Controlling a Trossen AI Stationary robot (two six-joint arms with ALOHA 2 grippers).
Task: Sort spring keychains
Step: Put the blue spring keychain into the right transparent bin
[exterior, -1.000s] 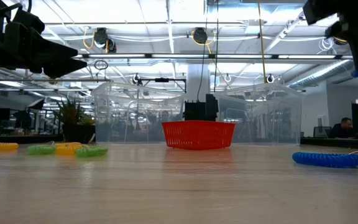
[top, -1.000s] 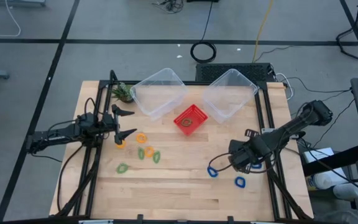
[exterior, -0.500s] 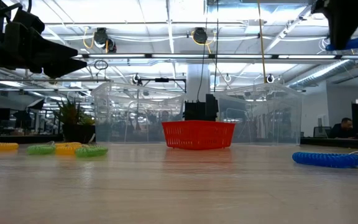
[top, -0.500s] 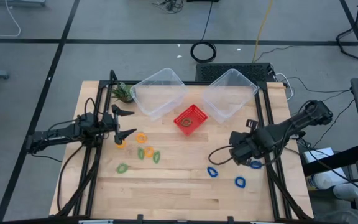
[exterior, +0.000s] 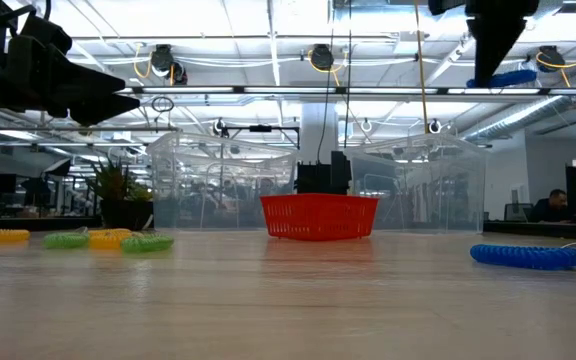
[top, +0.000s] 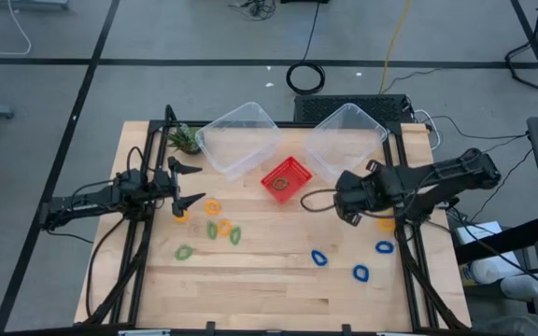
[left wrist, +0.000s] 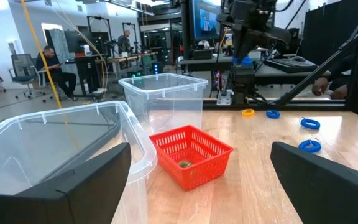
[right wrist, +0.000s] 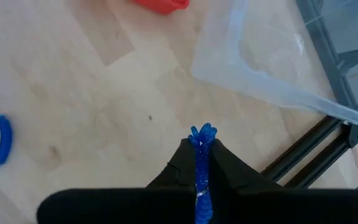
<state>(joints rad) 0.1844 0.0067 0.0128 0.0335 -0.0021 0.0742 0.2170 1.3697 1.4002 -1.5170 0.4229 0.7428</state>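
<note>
Moved toward the right clear bin [top: 346, 140], right pincer [top: 342, 198] pinches a blue keychain [right wrist: 201, 163]; left pincer [top: 191, 184] waits wide.

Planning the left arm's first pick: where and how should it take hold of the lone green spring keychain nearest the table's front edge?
Judging from the high view, the green keychain lies flat, clear of its neighbours. Come straight down with the left gripper and pinch across one side of the coil, one finger inside the loop, one outside.
</note>
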